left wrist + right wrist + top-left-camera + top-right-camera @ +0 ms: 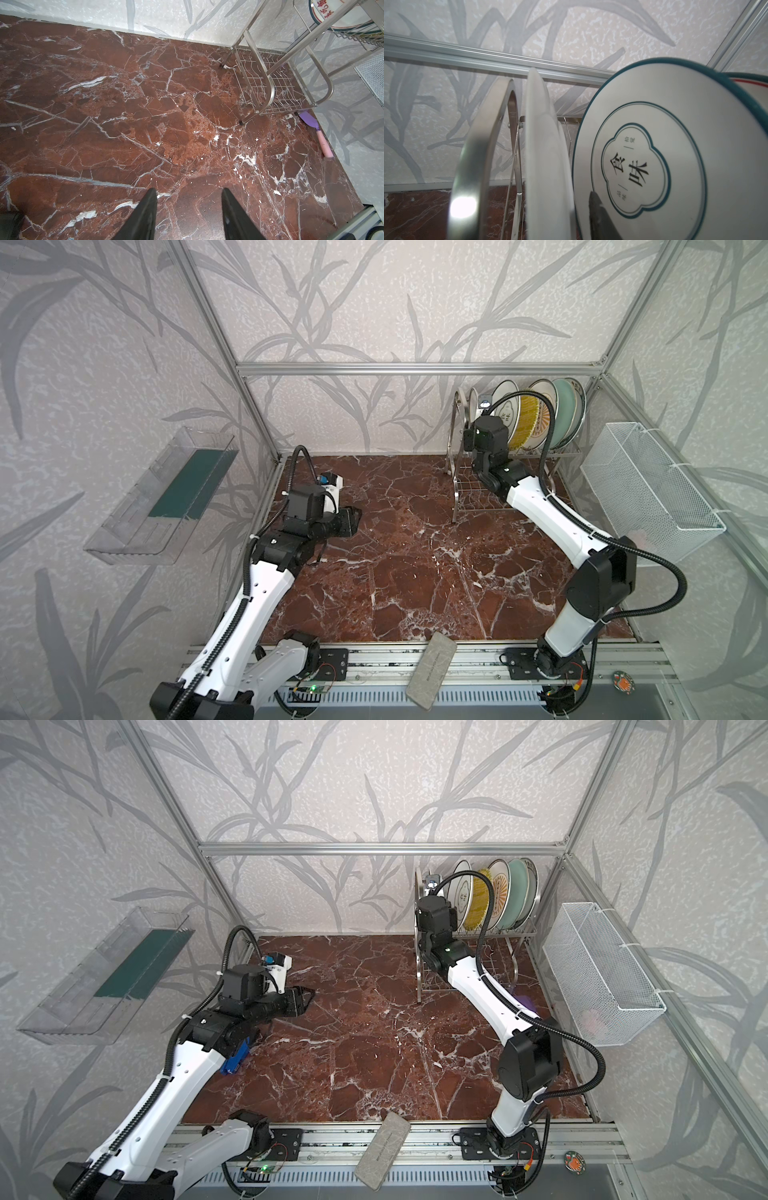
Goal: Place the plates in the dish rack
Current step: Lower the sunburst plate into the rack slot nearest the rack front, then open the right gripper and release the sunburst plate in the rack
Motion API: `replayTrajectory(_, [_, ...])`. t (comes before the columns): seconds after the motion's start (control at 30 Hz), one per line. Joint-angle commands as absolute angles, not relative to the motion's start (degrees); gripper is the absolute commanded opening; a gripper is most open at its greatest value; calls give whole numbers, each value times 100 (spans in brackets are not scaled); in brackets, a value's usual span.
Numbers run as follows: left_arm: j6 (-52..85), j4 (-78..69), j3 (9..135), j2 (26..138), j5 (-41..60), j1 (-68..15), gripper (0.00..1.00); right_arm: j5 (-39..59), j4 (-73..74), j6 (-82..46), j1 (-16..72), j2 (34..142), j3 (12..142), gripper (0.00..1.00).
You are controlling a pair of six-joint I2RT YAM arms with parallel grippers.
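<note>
1. Plates (536,414), glossy round ceramic, stand on edge in the shiny wire dish rack (455,485).
2. Left gripper (189,216) gapes empty above veined marble table (415,572).
3. Right gripper (577,207), beside a white plate (546,155): grip cannot be told.

The bench (395,572) is glossy red-brown marble with white veins. At two o'clock, the dish rack (473,166) is shiny steel, brushed on its end loop. Its plates (567,414) are smooth glazed ceramic. The mesh basket (648,489) is white-coated wire and the tray (137,506) is clear plastic. The fingers (143,216) are matt black.
</note>
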State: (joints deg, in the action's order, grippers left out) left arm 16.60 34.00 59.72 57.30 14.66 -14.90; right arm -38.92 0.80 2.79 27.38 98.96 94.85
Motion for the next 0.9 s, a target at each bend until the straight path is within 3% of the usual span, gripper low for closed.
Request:
replayTrajectory(0.0, [1652, 3428, 5916, 5617, 1442, -1503, 49, -3766, 81, 203, 2687, 9608, 9492, 39])
replayTrajectory(0.17, [1661, 3433, 5915, 5634, 1442, -1503, 49, -3635, 44, 251, 2654, 9559, 9590, 61])
replayTrajectory(0.3, [1652, 3437, 5924, 5651, 1454, -1503, 49, -3562, 22, 293, 2620, 9490, 9656, 69])
replayTrajectory(0.87, [1661, 3430, 5924, 5654, 1460, -1494, 49, -3365, -110, 273, 2463, 9303, 9729, 67])
